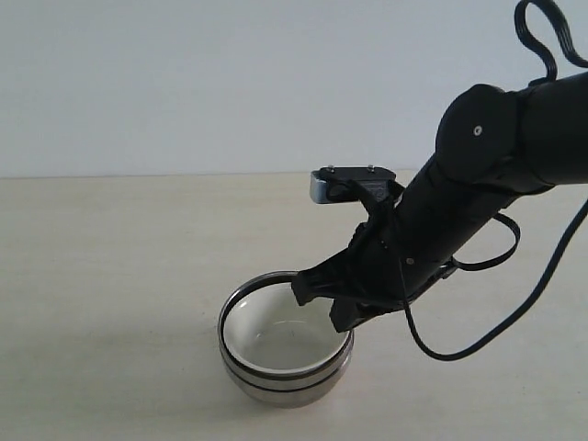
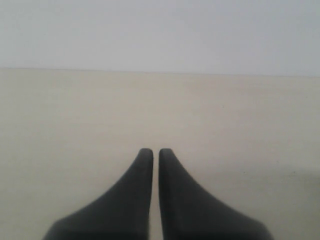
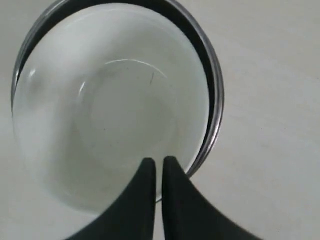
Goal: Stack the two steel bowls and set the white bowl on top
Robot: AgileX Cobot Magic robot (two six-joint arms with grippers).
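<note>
The two steel bowls (image 1: pixel 287 384) stand nested on the table, their rims showing as two shiny bands. Inside them sits the white bowl (image 1: pixel 274 333), upright, with its cream inside showing. In the right wrist view the white bowl (image 3: pixel 110 110) fills the steel rim (image 3: pixel 216 110). My right gripper (image 1: pixel 323 303) hangs just over the stack's right rim, and its fingers (image 3: pixel 159 161) are shut with only a thin slit and nothing between them. My left gripper (image 2: pixel 156 151) is also shut, over bare table, and is out of the exterior view.
The beige table (image 1: pixel 110 276) spreads around the stack, with a pale wall behind. The right arm and its loose black cable (image 1: pixel 514 303) reach in from the upper right.
</note>
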